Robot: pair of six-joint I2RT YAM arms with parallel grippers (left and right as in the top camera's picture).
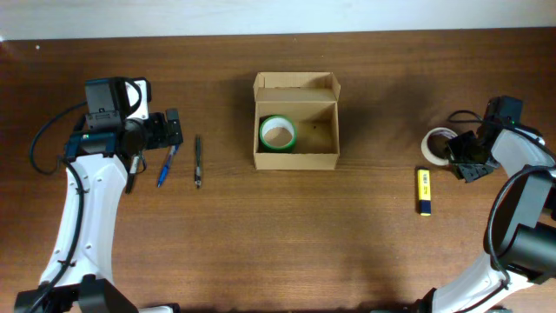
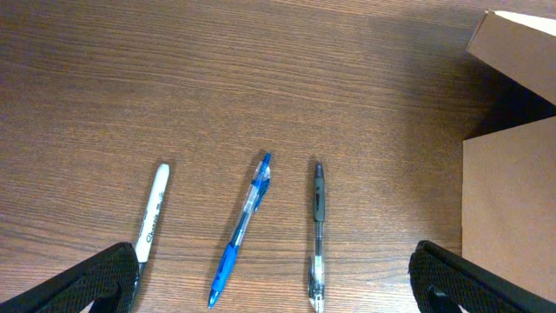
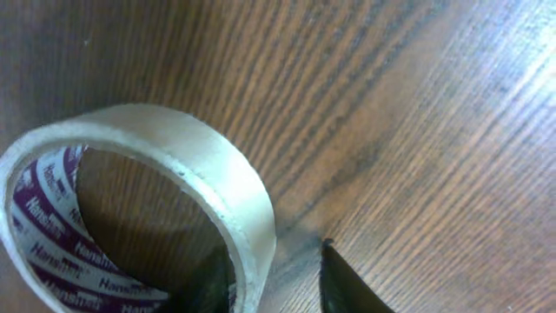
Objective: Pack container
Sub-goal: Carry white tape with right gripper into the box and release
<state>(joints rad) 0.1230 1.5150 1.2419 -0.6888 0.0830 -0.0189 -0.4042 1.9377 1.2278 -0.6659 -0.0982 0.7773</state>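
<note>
The container (image 1: 295, 160) is a tan cardboard box at the table's middle, with its flap open toward the back. A green tape roll (image 1: 277, 133) lies in its left half. The box's corner shows in the left wrist view (image 2: 512, 200). My left gripper (image 1: 174, 130) (image 2: 274, 280) is open wide and empty above the pens. My right gripper (image 1: 453, 156) (image 3: 278, 283) is open at a clear tape roll (image 1: 436, 144) (image 3: 182, 156). One finger is inside the ring and one is outside its wall, with a gap showing.
A blue pen (image 1: 165, 165) (image 2: 241, 228), a black pen (image 1: 198, 161) (image 2: 318, 230) and a white marker (image 2: 153, 211) lie left of the box. A yellow and black stick (image 1: 424, 191) lies at the right, in front of the clear roll.
</note>
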